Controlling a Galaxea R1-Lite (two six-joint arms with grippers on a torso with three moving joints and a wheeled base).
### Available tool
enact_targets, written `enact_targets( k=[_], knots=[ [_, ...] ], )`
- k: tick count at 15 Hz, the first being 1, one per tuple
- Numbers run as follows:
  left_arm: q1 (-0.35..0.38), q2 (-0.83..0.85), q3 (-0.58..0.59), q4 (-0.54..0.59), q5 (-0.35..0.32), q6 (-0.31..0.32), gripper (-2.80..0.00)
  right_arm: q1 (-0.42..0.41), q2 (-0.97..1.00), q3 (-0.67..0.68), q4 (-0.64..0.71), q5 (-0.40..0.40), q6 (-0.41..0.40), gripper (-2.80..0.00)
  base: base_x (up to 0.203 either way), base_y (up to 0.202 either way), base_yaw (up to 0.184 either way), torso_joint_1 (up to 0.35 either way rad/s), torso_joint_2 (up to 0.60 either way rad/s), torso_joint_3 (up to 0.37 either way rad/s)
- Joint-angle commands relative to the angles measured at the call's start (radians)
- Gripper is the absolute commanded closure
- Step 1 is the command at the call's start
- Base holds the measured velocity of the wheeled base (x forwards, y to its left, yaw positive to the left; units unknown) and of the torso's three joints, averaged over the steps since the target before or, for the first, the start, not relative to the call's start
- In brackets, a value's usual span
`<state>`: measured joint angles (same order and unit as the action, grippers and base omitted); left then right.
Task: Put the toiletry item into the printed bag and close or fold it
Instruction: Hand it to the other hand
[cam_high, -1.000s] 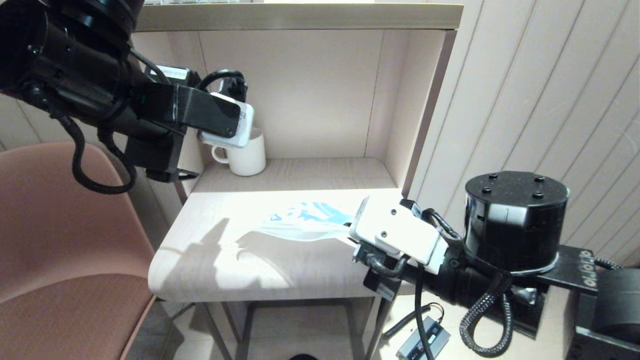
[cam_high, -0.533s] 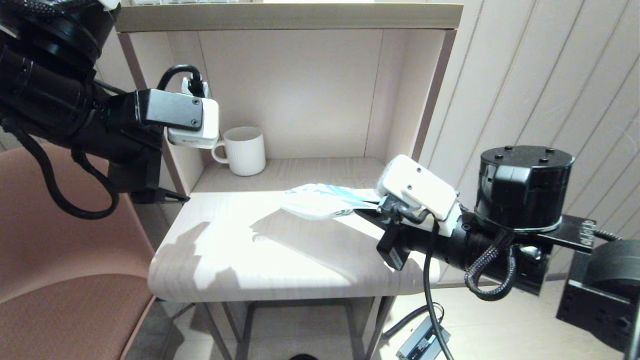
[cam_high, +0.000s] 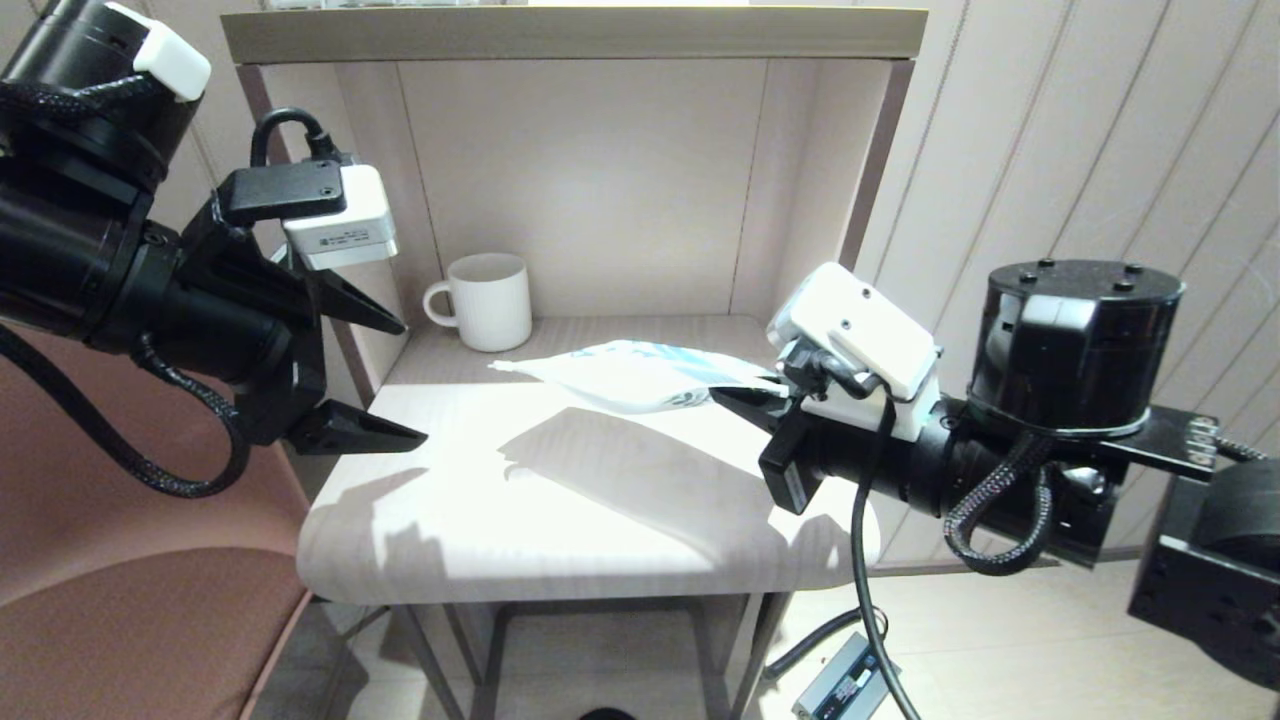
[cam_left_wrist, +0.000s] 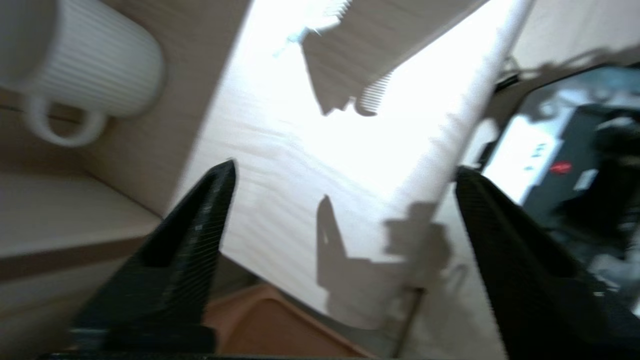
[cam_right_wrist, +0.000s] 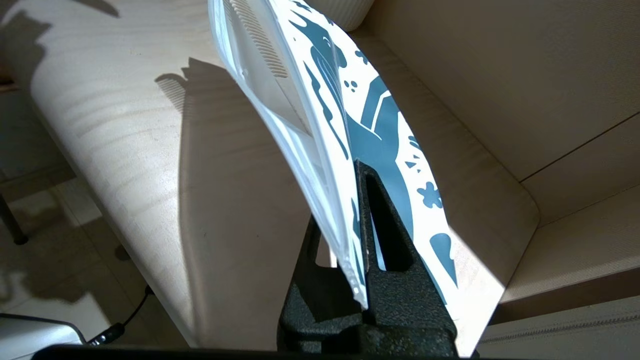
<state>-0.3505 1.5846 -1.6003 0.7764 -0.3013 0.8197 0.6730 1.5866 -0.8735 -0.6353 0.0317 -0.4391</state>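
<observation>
My right gripper (cam_high: 738, 396) is shut on the printed end of the printed bag (cam_high: 630, 375) and holds it in the air above the table (cam_high: 520, 520), with the bag's far end pointing left. In the right wrist view the comb (cam_right_wrist: 257, 42) shows through the bag (cam_right_wrist: 320, 115) as a row of teeth inside it, and the right gripper (cam_right_wrist: 356, 172) pinches the bag's edge. My left gripper (cam_high: 410, 383) hovers open beside the table's left edge, apart from the bag. In the left wrist view the left gripper (cam_left_wrist: 345, 169) holds nothing.
A white ribbed mug (cam_high: 490, 300) stands at the back left of the alcove, also visible as the mug (cam_left_wrist: 85, 65) from the left wrist. The alcove's side walls (cam_high: 860, 200) and top shelf (cam_high: 580, 30) enclose the back. A pink chair (cam_high: 120, 600) stands left.
The right gripper has lifted the bag off the table and carried it back and up. The left arm has drawn away from the mug to the table's left side.
</observation>
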Motion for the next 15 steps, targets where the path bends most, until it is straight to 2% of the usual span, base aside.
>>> enact_targets(
  k=[1, 4, 6, 7, 9, 11, 12, 13, 15],
  knots=[
    [0.029, -0.041, 0.092, -0.002, -0.062, -0.073, 0.0, 0.0, -0.011, -0.004, -0.003, 0.001, -0.001, 0.0, 0.0, 0.0, 0.0, 0.0, 0.0, 0.0],
    [0.06, -0.087, 0.263, -0.095, -0.13, -0.083, 0.0, 0.001, -0.011, 0.001, -0.003, 0.001, 0.008, 0.0, 0.0, 0.0, 0.0, 0.0, 0.0, 0.0],
    [0.066, -0.111, 0.416, -0.252, -0.144, -0.103, 0.0, 0.008, -0.014, -0.004, -0.001, 0.001, 0.066, 0.0, 0.0, 0.0, 0.0, 0.0, 0.0, 0.0],
    [0.066, -0.119, 0.481, -0.355, -0.147, -0.136, 0.0, 0.01, -0.013, -0.004, -0.001, 0.001, 0.094, 0.0, 0.0, 0.0, 0.0, 0.0, 0.0, 0.0],
    [0.05, -0.127, 0.576, -0.554, -0.149, -0.257, 0.0, 0.015, -0.011, -0.01, 0.017, 0.001, 0.151, 0.0, 0.0, 0.0, 0.0, 0.0, 0.0, 0.0],
    [0.038, -0.117, 0.597, -0.592, -0.158, -0.283, 0.0, 0.017, -0.015, -0.017, 0.058, 0.027, 0.224, 0.0, 0.0, 0.0, 0.0, 0.0, 0.0, 0.0],
    [0.035, -0.1, 0.593, -0.594, -0.176, -0.285, 0.0, 0.016, -0.022, -0.018, 0.067, 0.069, 0.256, 0.0, 0.0, 0.0, 0.0, 0.0, 0.0, 0.0],
    [0.032, -0.089, 0.585, -0.596, -0.205, -0.289, 0.0, 0.015, -0.028, -0.013, 0.074, 0.098, 0.285, 0.0, 0.0, 0.0, 0.0, 0.0, 0.0, 0.0],
    [0.031, -0.089, 0.565, -0.597, -0.291, -0.317, 0.0, 0.016, -0.034, -0.014, 0.087, 0.106, 0.314, 0.0, 0.0, 0.0, 0.0, 0.0, 0.0, 0.0]
  ],
)
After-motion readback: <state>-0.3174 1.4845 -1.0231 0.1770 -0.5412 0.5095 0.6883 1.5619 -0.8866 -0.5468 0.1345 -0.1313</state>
